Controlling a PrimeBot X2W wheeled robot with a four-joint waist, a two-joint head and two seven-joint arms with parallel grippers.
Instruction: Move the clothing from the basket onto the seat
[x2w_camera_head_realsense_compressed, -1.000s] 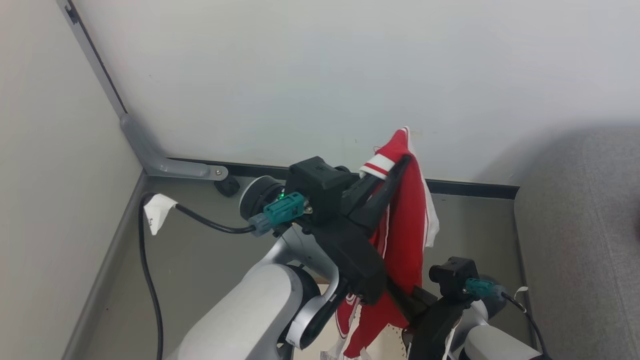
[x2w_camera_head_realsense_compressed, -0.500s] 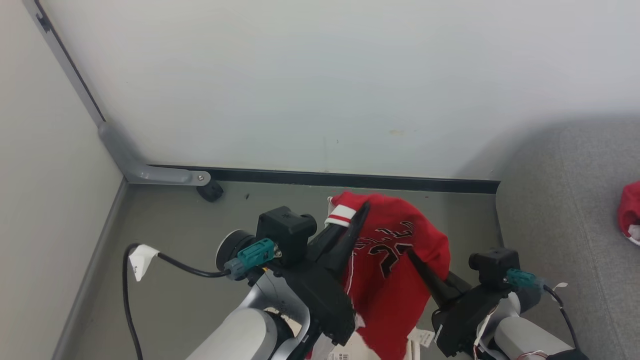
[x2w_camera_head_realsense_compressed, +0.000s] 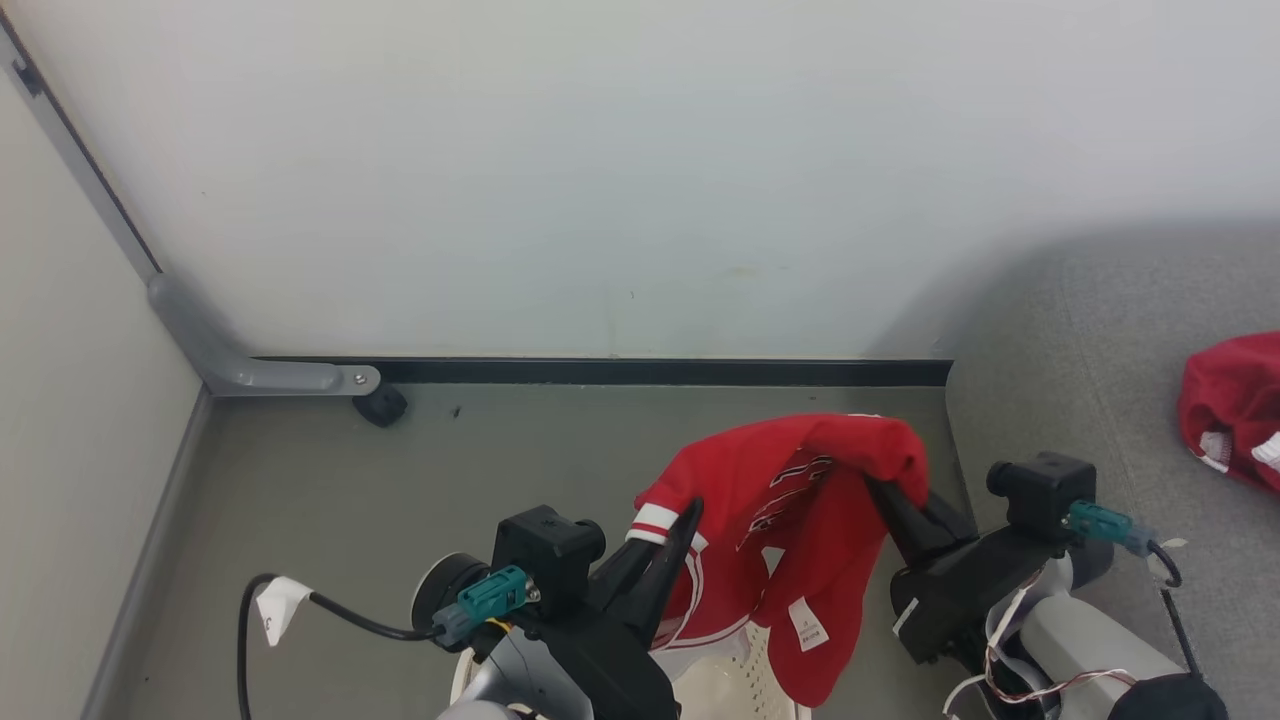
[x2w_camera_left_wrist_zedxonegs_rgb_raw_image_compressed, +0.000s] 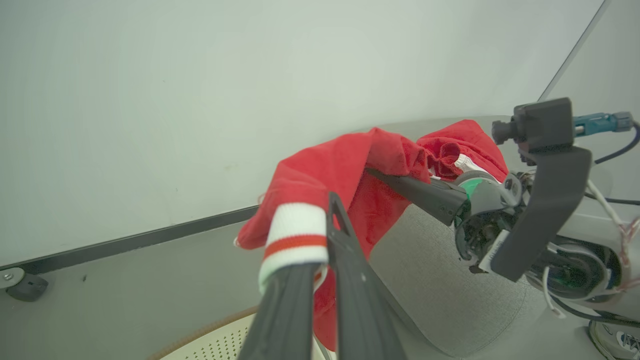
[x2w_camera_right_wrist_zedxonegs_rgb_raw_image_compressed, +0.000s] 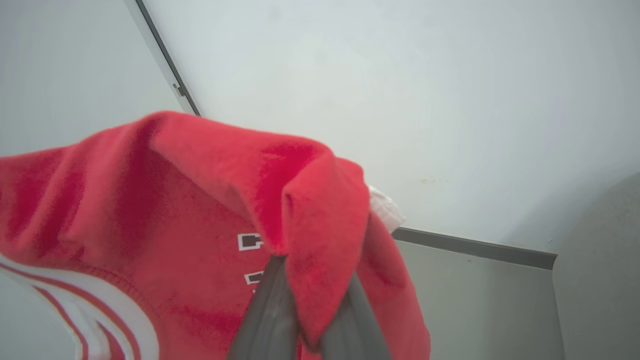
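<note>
A red piece of clothing (x2w_camera_head_realsense_compressed: 790, 490) with white stripes hangs stretched between my two grippers, above the cream basket (x2w_camera_head_realsense_compressed: 735, 685) at the bottom edge. My left gripper (x2w_camera_head_realsense_compressed: 680, 520) is shut on its white-and-red striped hem (x2w_camera_left_wrist_zedxonegs_rgb_raw_image_compressed: 295, 240). My right gripper (x2w_camera_head_realsense_compressed: 885, 495) is shut on a fold of the red fabric (x2w_camera_right_wrist_zedxonegs_rgb_raw_image_compressed: 310, 235), which drapes over its fingertips. The grey seat (x2w_camera_head_realsense_compressed: 1090, 330) lies to the right, with another red garment (x2w_camera_head_realsense_compressed: 1235, 405) on it. In the left wrist view the basket's brown rim (x2w_camera_left_wrist_zedxonegs_rgb_raw_image_compressed: 200, 335) shows below the left gripper (x2w_camera_left_wrist_zedxonegs_rgb_raw_image_compressed: 317, 250).
A pale wall with a dark baseboard (x2w_camera_head_realsense_compressed: 650, 372) runs across the back. A grey metal bracket (x2w_camera_head_realsense_compressed: 250, 375) with a black caster (x2w_camera_head_realsense_compressed: 380, 405) sits in the left corner. A black cable with a white tag (x2w_camera_head_realsense_compressed: 280, 610) trails over the grey floor.
The head camera has swung slightly right, bringing more of the seat into view. The garment, earlier dangling from the raised left gripper, is now spread between both grippers; the left one has come down and the right one up.
</note>
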